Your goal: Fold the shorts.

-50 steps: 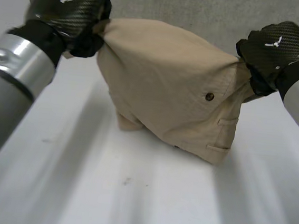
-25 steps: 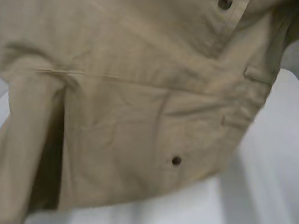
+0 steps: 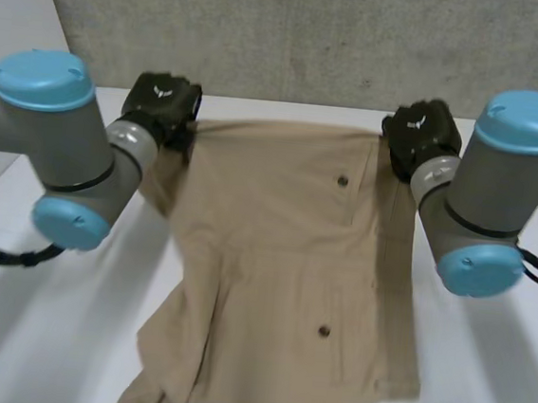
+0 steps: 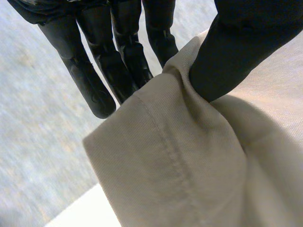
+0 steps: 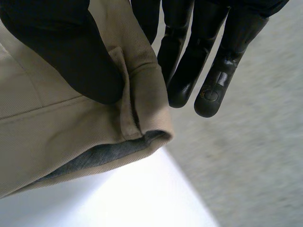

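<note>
Both far corners being pinched by left hand (image 3: 164,104) and right hand (image 3: 419,132); shorts (image 3: 282,260), bunched earlier, now lying spread for folding.

Your robot at the table: the left arm (image 3: 74,149) and right arm (image 3: 490,185) are thick grey cylinders with round light-blue caps (image 3: 42,80). The left hand (image 3: 164,104) and right hand (image 3: 419,132) are black, each stamped with a small white winged emblem (image 3: 161,93). The fingers (image 4: 90,82) are glossy.

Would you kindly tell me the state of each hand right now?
Left hand: shut on the shorts, pinching their far left corner with thumb against fingers.
Right hand: shut on the shorts, pinching their far right corner.
</note>
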Robot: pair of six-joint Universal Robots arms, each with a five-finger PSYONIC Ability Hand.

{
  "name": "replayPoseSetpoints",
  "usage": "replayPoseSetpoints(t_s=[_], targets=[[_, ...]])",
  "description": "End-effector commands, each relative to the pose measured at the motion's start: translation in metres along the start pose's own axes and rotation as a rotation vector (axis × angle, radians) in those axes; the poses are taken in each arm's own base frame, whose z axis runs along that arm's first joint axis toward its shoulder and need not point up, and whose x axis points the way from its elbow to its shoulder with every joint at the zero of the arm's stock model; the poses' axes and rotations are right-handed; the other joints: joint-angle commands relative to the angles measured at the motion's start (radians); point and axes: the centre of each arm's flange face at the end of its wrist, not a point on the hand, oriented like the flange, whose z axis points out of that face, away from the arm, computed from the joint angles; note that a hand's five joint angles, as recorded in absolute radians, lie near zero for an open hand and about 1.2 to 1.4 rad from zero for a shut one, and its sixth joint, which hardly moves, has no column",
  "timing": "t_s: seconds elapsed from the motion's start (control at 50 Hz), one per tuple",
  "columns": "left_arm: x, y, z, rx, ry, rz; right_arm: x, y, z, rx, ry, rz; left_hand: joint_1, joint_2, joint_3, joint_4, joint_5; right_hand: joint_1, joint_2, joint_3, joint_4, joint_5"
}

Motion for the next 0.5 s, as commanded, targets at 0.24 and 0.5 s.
replayPoseSetpoints(t_s=[0.24,0.5], targets=[[0.028,0.008,0.056,0.260,-0.088,0.250,-0.032,0.025,0.049,0.139,0.058,-0.178,-0.943,-1.023,-1.024,-1.023,-0.967,-0.787,-0.999,-1.010,-1.018,-0.970],[0.022,-0.003,0.011,0.181,-0.091,0.256,0.003,-0.007,-0.008,0.095,-0.004,-0.111,-0.943,-1.023,-1.024,-1.023,-0.967,-0.787,-0.999,-1.010,-1.018,-0.970]])
